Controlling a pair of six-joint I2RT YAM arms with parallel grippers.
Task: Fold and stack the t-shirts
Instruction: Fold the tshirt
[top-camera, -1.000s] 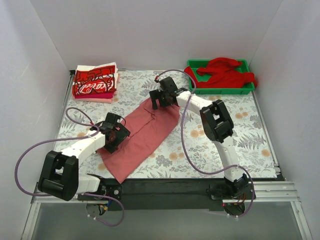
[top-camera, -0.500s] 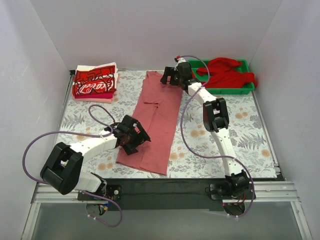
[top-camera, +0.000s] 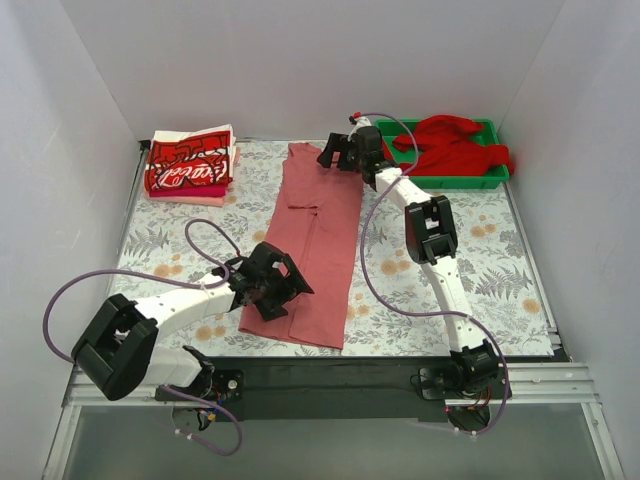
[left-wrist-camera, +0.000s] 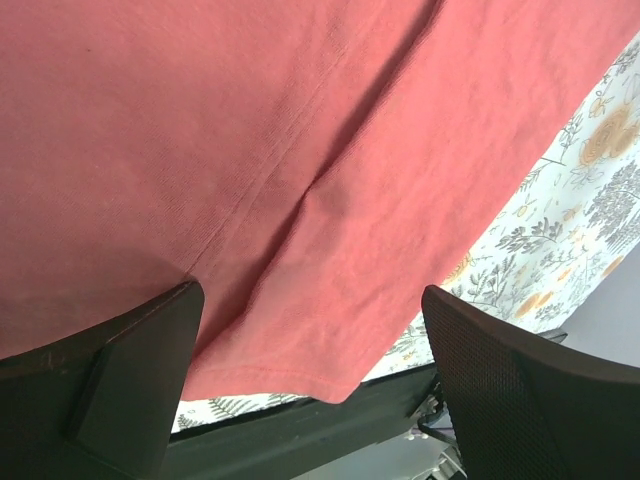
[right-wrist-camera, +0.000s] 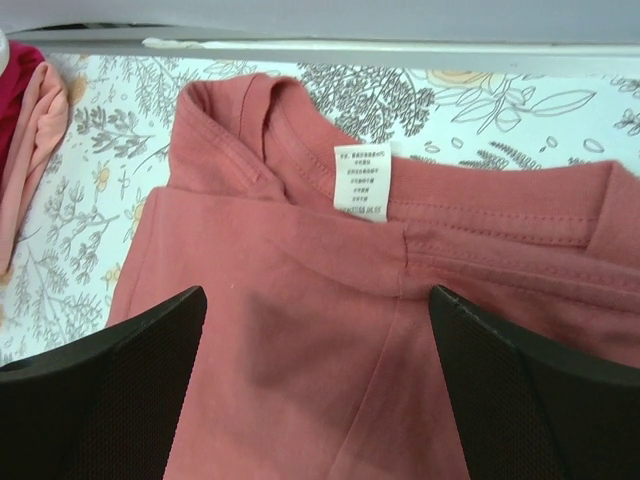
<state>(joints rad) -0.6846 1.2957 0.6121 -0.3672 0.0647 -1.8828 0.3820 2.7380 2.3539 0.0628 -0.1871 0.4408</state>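
Pressing down wide open: left gripper at 6 o'clock of the pink shirt, right gripper at 12. Limp, probably slippy; pinch hem corners.

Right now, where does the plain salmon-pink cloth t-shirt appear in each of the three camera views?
Top external: the plain salmon-pink cloth t-shirt lies as a long strip down the middle of the picture.
Left wrist: it fills most of the picture, one edge at the bottom.
Right wrist: its collar end, with a white label, fills the centre.
Shared landmark: the floral tablecloth, beside the shirt in all three.
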